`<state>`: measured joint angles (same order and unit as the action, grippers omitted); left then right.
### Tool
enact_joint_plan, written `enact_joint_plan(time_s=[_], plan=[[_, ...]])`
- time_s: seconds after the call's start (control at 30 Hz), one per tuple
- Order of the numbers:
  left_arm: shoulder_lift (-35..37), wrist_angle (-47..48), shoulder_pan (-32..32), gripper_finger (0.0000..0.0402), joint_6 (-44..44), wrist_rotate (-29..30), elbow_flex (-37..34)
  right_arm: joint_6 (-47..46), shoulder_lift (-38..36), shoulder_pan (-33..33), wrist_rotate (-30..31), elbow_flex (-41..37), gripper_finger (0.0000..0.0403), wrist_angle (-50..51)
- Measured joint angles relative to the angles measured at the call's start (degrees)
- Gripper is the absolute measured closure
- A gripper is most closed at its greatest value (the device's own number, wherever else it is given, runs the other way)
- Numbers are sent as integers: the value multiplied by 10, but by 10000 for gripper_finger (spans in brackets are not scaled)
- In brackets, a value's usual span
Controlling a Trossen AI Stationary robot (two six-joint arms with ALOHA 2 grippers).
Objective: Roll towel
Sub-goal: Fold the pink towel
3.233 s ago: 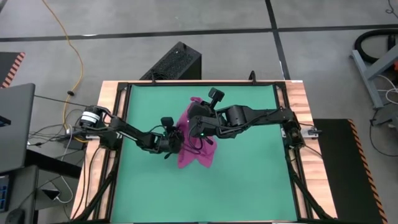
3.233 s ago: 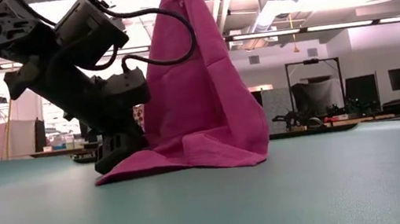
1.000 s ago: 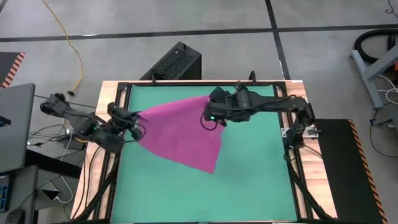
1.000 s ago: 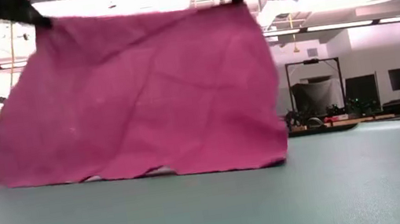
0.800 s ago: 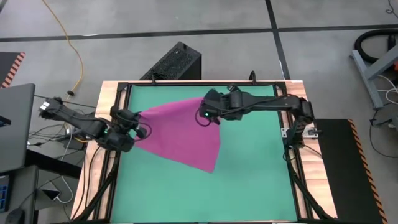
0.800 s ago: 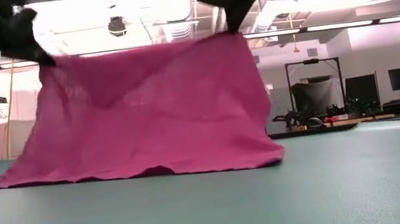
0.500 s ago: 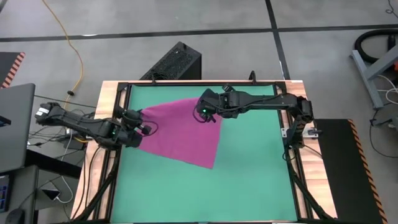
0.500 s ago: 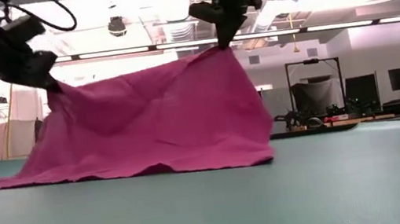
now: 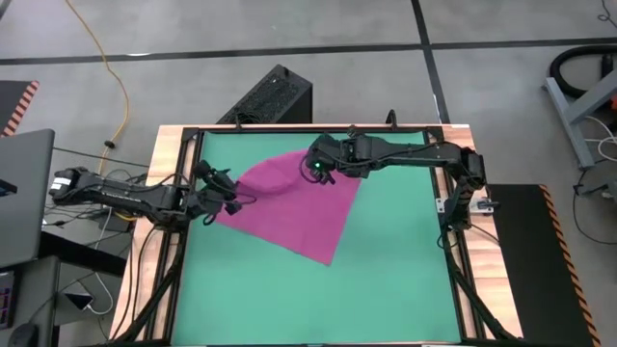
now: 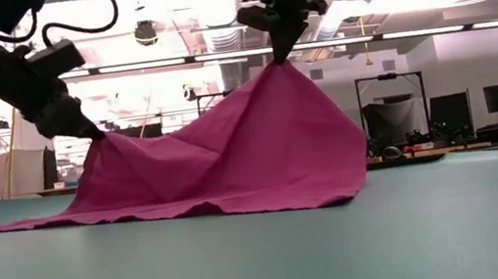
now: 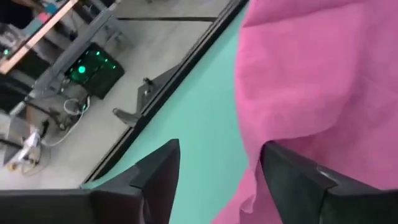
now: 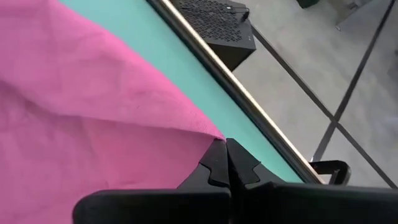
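Observation:
The magenta towel (image 9: 299, 207) lies mostly spread on the green mat, with two corners raised like a tent (image 10: 233, 162). My right gripper (image 9: 316, 175) hangs above the towel's far part, shut on its far corner (image 10: 278, 56). My left gripper (image 9: 229, 200) is low at the towel's left corner, near the table's left edge. In the left wrist view it (image 11: 221, 149) stands open with the towel's edge (image 11: 249, 186) running between its fingers. The towel's near and right corners rest on the mat. My left gripper stands open around the towel's left corner (image 10: 101, 142), which rises up to its fingertips; I cannot tell whether a finger touches the cloth. My right gripper pinches the towel's far corner (image 12: 214, 134) between its two shut fingertips, slanting down from above. That corner is lifted clear, and the cloth slopes down from it onto the mat.
A black frame (image 9: 193, 145) runs round the mat. A black perforated box (image 9: 275, 96) stands on the floor beyond the far edge. A laptop (image 9: 24, 193) sits off the table's left. Bare green mat (image 9: 405, 270) lies to the near and right sides.
The right gripper has sunk toward the table; the left one has risen, and it has moved toward the left. The left gripper has opened. The towel, hanging like a curtain before, has come down; most of it now lies on the mat, and only the two corners at the grippers stay raised.

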<state>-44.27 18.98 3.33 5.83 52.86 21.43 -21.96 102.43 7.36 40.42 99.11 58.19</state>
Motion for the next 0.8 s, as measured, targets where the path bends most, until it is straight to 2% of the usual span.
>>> enact_joint_plan(time_s=[0.13, 0.23, 0.43, 0.53, 0.63, 0.7, 0.77, 0.8], plan=[[-5, -28, -46, 181, 21, -5, 0, 0, 0, 23, -4, 0, 403, 0], [-13, -64, -88, 181, -5, -22, 0, 0, 0, 38, -20, 0, 403, -3], [-76, -140, -196, 180, -87, -223, 0, 0, 0, 60, -52, 0, 403, -5], [-125, -185, -227, 179, -133, -254, 0, 1, 0, 59, -54, 0, 403, -6], [-166, -240, -233, 179, -199, -312, 0, 15, 0, 60, -55, 0, 403, -5], [-188, -265, -226, 179, -228, -380, 0, 24, 0, 62, -58, 0, 403, -4], [-213, -283, -206, 179, -257, -447, 0, 24, 0, 64, -60, 0, 403, -3], [-228, -285, -190, 179, -278, -456, 0, 24, 0, 64, -60, 0, 403, -4]])
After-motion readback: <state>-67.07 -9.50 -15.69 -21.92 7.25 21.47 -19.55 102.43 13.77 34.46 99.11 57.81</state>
